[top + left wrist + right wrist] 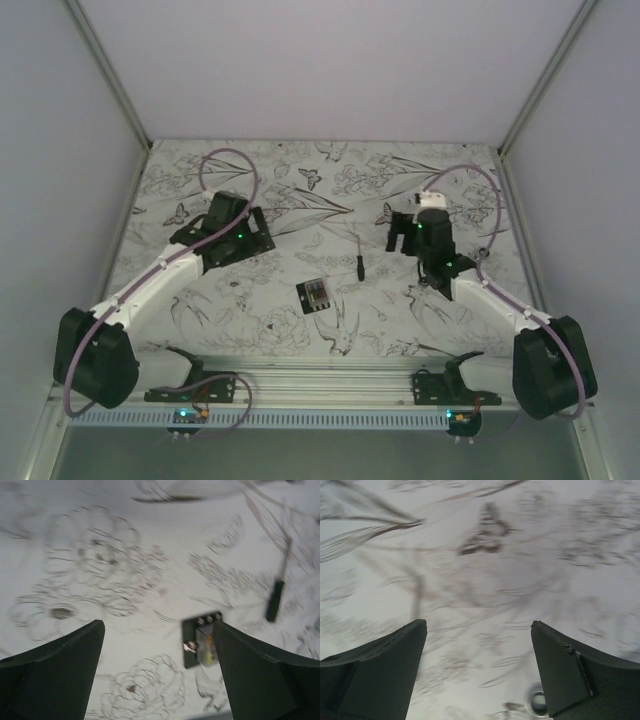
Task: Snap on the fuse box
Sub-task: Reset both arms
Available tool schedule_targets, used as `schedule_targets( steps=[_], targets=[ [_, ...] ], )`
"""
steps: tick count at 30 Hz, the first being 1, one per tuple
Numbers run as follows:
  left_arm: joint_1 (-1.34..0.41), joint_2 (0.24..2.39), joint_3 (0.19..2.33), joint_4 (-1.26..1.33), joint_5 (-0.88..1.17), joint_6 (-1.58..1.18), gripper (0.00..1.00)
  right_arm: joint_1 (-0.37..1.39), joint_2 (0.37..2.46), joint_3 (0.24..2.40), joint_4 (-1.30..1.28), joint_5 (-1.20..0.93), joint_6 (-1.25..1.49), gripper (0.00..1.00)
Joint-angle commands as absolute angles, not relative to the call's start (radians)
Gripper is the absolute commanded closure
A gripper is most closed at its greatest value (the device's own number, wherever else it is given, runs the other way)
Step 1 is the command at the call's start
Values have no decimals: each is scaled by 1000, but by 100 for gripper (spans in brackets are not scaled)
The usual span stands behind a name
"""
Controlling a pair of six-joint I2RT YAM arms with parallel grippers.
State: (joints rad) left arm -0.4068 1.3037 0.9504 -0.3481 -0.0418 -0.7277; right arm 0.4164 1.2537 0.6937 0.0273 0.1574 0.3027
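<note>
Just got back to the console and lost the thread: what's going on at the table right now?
Nothing is being held at this moment. The fuse box lies on the patterned table between the two arms, with a thin black tool lying apart from it. The left gripper and the right gripper both hover open above the table, neither touching the box.

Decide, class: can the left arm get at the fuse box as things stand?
Probably yes: the left gripper is open, nothing lies between it and the fuse box; the tool lies apart.
</note>
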Motion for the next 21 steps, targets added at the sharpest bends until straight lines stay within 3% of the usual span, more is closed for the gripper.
schedule_targets(
  steps=[1,4,13,18,21],
  targets=[
    [-307,1234,882,-408,-216,-640,5,316,1239,578,281,472,238,6],
    [-223,1218,849,-373,-287,-608,3,251,1290,517,453,507,230,0],
    [-126,1222,619,39,-602,-478,0,180,1262,364,809,440,109,1],
    [-120,1304,607,144,-637,-355,0,176,1256,342,764,443,86,1],
    [-120,1351,551,280,-581,-302,0,163,1325,282,909,422,87,1]
  ],
)
